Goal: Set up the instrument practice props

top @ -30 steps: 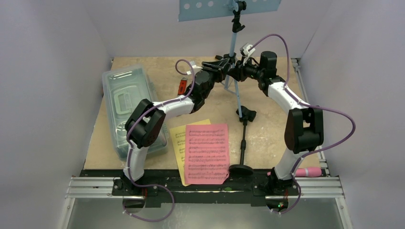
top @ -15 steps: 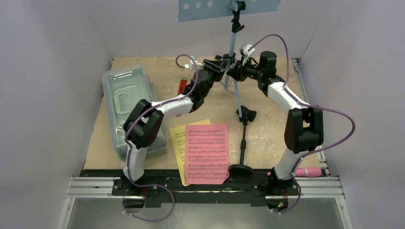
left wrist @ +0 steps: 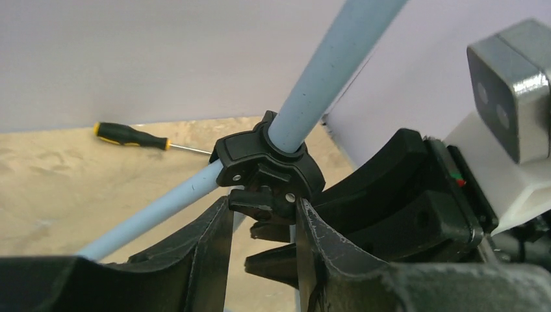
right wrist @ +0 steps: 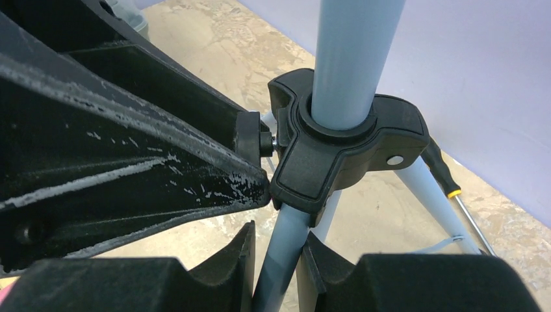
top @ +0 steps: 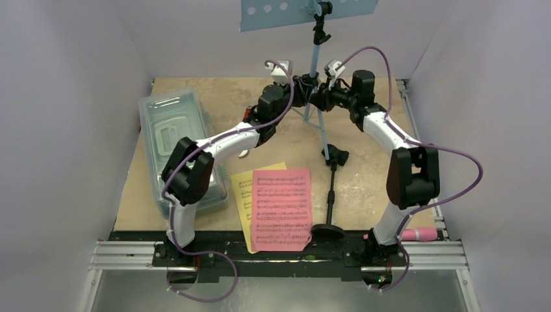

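The light blue music stand point(top: 314, 62) stands upright at the back, its perforated desk point(top: 286, 12) at the top edge. My left gripper point(top: 301, 84) is at the tripod's black hub point(left wrist: 263, 162), and its jaws close on the hub's tightening knob point(left wrist: 266, 198). My right gripper point(top: 320, 97) is shut on a light blue tripod leg point(right wrist: 282, 250) just under the hub point(right wrist: 338, 149). The pink page point(top: 281, 208) lies over the yellow page point(top: 242, 192) at the front. The black mic stand point(top: 332, 188) lies flat, its round base point(top: 327, 231) nearest. The pink microphone point(top: 419, 233) lies at the front right edge.
A clear lidded box point(top: 170, 140) sits at the left, under the left arm's elbow. A red-handled tool point(top: 247, 114) is mostly hidden behind the left arm. A yellow-and-black screwdriver point(left wrist: 130, 135) lies by the back wall and also shows in the right wrist view point(right wrist: 445, 179).
My left arm has turned its gripper at the tripod hub. The right gripper has stayed on the tripod leg.
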Motion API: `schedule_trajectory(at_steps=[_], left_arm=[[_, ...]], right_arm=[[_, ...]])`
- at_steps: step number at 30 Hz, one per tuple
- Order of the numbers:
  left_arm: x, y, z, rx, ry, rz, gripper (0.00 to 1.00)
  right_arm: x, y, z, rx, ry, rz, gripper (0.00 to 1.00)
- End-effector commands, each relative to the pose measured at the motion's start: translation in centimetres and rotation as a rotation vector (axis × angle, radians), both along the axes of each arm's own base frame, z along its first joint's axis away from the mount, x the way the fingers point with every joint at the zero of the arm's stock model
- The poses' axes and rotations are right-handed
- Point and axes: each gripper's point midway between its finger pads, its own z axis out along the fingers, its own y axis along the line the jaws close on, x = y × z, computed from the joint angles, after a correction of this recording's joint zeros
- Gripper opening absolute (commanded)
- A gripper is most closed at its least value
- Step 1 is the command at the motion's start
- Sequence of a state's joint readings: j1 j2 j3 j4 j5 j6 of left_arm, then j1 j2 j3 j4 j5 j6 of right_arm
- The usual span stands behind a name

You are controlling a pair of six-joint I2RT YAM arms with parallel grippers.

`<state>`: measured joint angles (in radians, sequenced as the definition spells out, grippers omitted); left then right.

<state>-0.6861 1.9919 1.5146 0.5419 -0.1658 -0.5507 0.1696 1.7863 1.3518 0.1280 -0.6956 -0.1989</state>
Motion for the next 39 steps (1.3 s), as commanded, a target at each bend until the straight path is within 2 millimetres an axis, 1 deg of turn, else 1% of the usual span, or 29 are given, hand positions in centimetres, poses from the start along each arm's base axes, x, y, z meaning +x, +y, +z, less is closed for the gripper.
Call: schedule_trajectory(at_steps=[1,4,6,7,9,10,11,12,13,14,15,16,18,21,24,25,26,27,28,31,33,35,36,39], left_arm=[[-0.5,0.1,1.5,0.370,-0.173,-0.052,0.00],[-1.0,0.3,1.5,0.462,-0.189,-0.063,0.00],[-1.5,0.8,1.7,0.477,-0.177,-0.061,0.00],[-1.7,1.2,2.0,0.468,-0.158,-0.052,0.05],[-2.4,1.6,2.8,0.429,-0.100,-0.057,0.30],[-2.9,1.6,3.5,0.395,-0.062,-0.074,0.41],[-3.7,1.9,3.7,0.384,-0.022,-0.099,0.51],[-4.5,2.0,4.4,0.364,-0.003,-0.120,0.59],[-5.4,2.2,5.6,0.337,-0.006,-0.139,0.67],[-6.6,2.6,6.1,0.334,0.007,-0.166,0.76],[-7.9,3.5,7.9,0.313,-0.013,-0.171,0.83],[-8.9,4.3,8.5,0.304,-0.018,-0.168,0.87],[-10.2,6.5,10.0,0.287,-0.036,-0.121,0.89],[-11.3,10.2,11.6,0.277,-0.058,-0.016,0.91],[-11.8,13.2,11.9,0.300,-0.084,0.091,0.91],[-11.8,14.2,11.4,0.319,-0.080,0.127,0.90],[-11.8,15.0,11.6,0.301,-0.093,0.169,0.90],[-11.8,15.6,11.1,0.300,-0.093,0.191,0.90],[-11.9,16.0,10.5,0.307,-0.090,0.203,0.90],[-12.5,17.0,9.0,0.329,-0.091,0.226,0.88],[-12.7,17.7,8.4,0.350,-0.087,0.234,0.88],[-13.1,17.8,8.7,0.368,-0.091,0.218,0.88],[-13.3,17.8,8.5,0.381,-0.095,0.208,0.87],[-13.2,18.1,7.4,0.417,-0.102,0.216,0.87]], right_arm=[[-0.3,-0.9,-5.4,-0.129,0.045,0.002,0.00],[-0.2,-0.9,-5.6,-0.134,0.048,-0.001,0.00],[-0.2,-0.9,-5.7,-0.139,0.050,-0.009,0.00],[-0.1,-0.9,-5.7,-0.142,0.052,-0.017,0.00],[0.3,-1.2,-5.7,-0.148,0.055,-0.049,0.00],[0.5,-1.3,-5.8,-0.152,0.058,-0.065,0.00],[0.9,-1.8,-5.7,-0.157,0.057,-0.105,0.00],[1.0,-2.0,-5.7,-0.158,0.059,-0.129,0.00],[1.1,-2.1,-5.5,-0.159,0.057,-0.146,0.00],[1.3,-2.3,-5.4,-0.162,0.058,-0.170,0.00],[1.4,-2.6,-5.1,-0.164,0.057,-0.198,0.03],[1.4,-2.8,-5.2,-0.168,0.062,-0.217,0.07],[1.3,-3.3,-4.9,-0.177,0.064,-0.255,0.17],[1.0,-4.1,-4.5,-0.187,0.066,-0.325,0.31],[0.5,-4.3,-3.1,-0.157,0.089,-0.389,0.42],[0.5,-4.6,-2.4,-0.138,0.104,-0.423,0.45],[0.4,-4.7,-1.4,-0.109,0.108,-0.453,0.48],[0.0,-4.9,-0.2,-0.082,0.107,-0.472,0.52],[-0.3,-5.0,0.4,-0.058,0.121,-0.492,0.55],[-1.9,-5.2,3.2,0.005,0.141,-0.528,0.61],[-3.0,-5.4,4.5,0.037,0.158,-0.556,0.60],[-3.6,-6.2,5.9,0.084,0.182,-0.625,0.57],[-3.9,-6.3,6.6,0.108,0.194,-0.644,0.56],[-4.5,-6.5,9.5,0.225,0.195,-0.705,0.60]])
